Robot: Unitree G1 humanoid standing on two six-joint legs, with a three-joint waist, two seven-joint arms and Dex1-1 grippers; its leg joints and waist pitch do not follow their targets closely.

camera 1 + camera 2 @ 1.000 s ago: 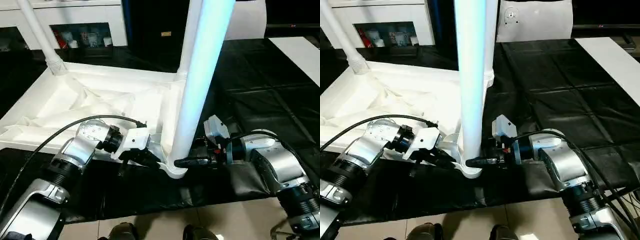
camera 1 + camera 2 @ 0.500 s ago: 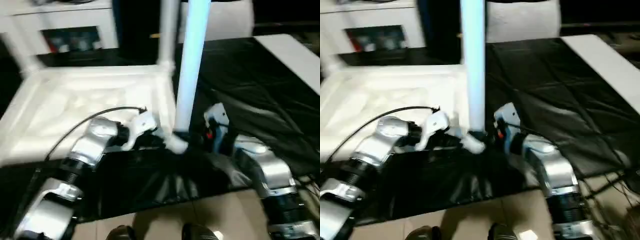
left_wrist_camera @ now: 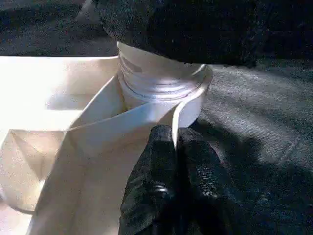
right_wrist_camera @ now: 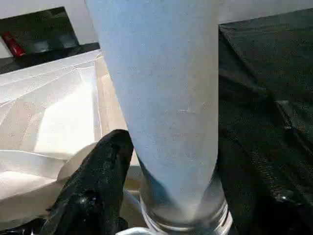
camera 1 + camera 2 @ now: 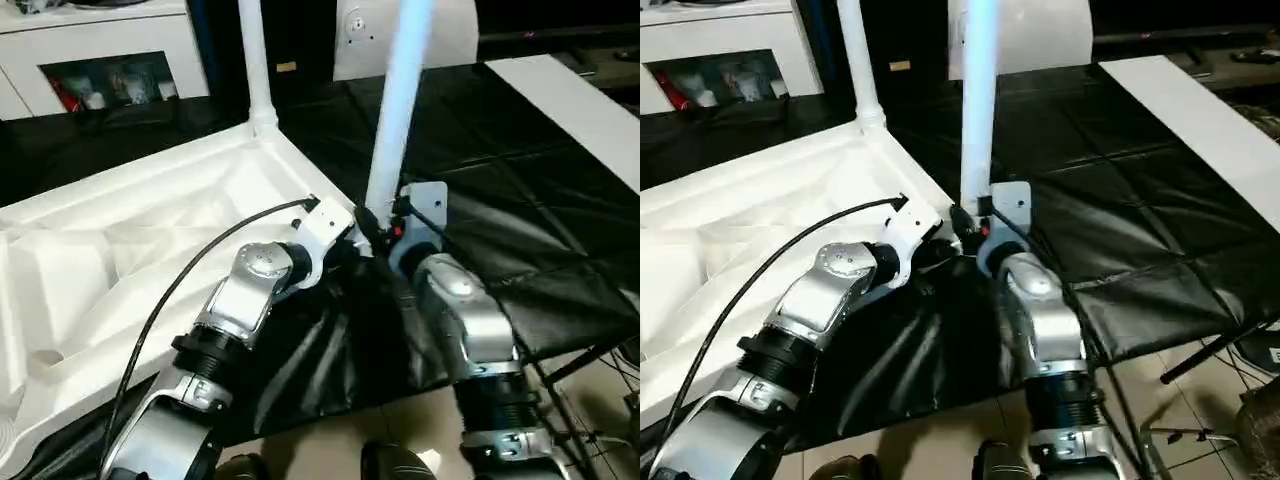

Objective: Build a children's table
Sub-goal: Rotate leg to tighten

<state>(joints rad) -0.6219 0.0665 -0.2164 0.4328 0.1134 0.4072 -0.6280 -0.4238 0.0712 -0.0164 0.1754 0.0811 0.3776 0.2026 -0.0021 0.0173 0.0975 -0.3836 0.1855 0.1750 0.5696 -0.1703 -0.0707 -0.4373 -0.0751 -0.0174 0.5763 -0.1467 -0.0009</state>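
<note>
A: How far along is the children's table?

B: Partway. The tabletop (image 5: 150, 230) lies upside down, ribbed side up, on the black sheet (image 5: 520, 200) covering the worktable. Two legs stand in corner sockets — the far leg (image 5: 252, 60) at the far corner, and the near leg (image 5: 400, 100) at the corner nearest the arms.

A: So two remain?

B: As far as I can judge, yes: the other corners visible carry no leg (one corner runs out of view, so I can't vouch for it).

A: What are the tools doing?

B: The left tool (image 3: 173, 147) has its fingers pressed together, pinching the thin rim of the tabletop right at the socket (image 3: 161, 83) of the near leg. The right tool (image 4: 100, 181) sits around the base of that leg — one black finger rests beside the tube, the other is hidden, so I cannot tell whether it grips or stands free.

A: Is that leg seated?

B: It stands upright in its socket; whether it is fully home I can't say.
</note>
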